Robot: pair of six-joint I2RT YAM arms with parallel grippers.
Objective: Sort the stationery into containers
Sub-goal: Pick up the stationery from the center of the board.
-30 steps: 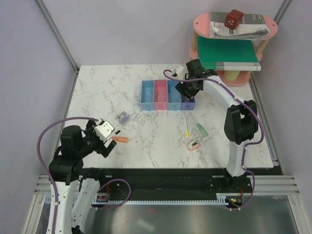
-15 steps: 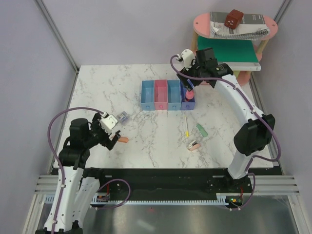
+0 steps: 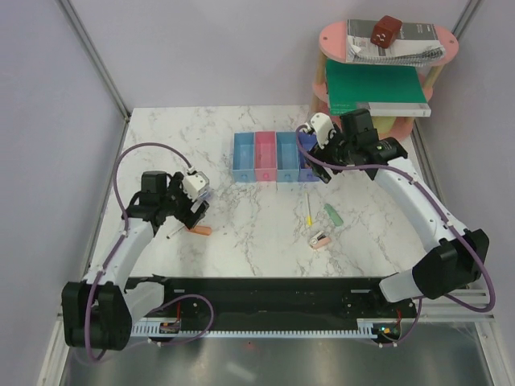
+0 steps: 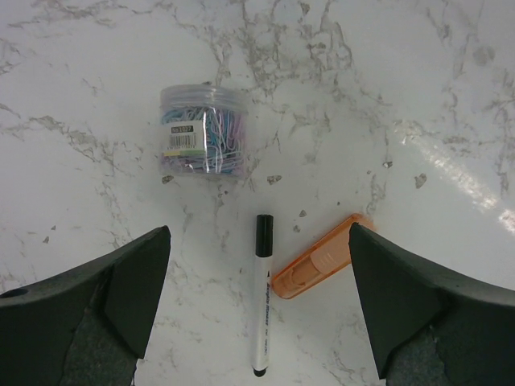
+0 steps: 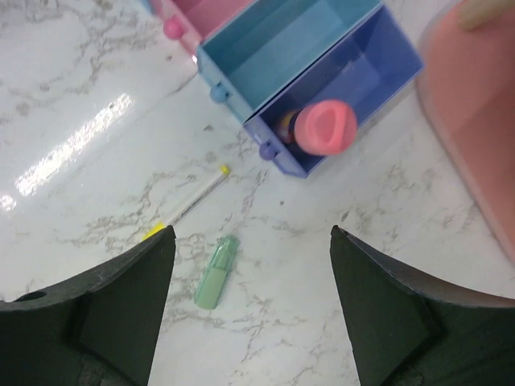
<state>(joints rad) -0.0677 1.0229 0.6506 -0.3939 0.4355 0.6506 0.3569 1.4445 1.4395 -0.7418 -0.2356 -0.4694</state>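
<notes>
My left gripper (image 4: 258, 235) is open and hovers over a black-capped pen (image 4: 261, 297) and the orange stick (image 4: 320, 268), which lie side by side between its fingers. A clear jar of clips (image 4: 203, 141) stands just beyond them. In the top view the left gripper (image 3: 191, 214) is above the orange stick (image 3: 199, 231). My right gripper (image 5: 252, 233) is open and empty, above the green cap (image 5: 216, 273) and near the yellow pen (image 5: 191, 199). The pink cylinder (image 5: 326, 129) lies in the dark blue bin (image 5: 378, 68). The bin row (image 3: 265, 158) sits mid-table. A peach clip (image 3: 319, 240) lies nearer.
The pink two-tier shelf (image 3: 334, 36) stands at the back right and holds the green book (image 3: 374, 88) and the folded newspaper (image 3: 394, 48). Its base lies close beside the right gripper (image 3: 328, 157). Grey walls stand behind and to the left of the table.
The pink cylinder now rests in the dark blue bin, and the right gripper has drawn back towards the near right. The left gripper has moved out over the pen and orange stick.
</notes>
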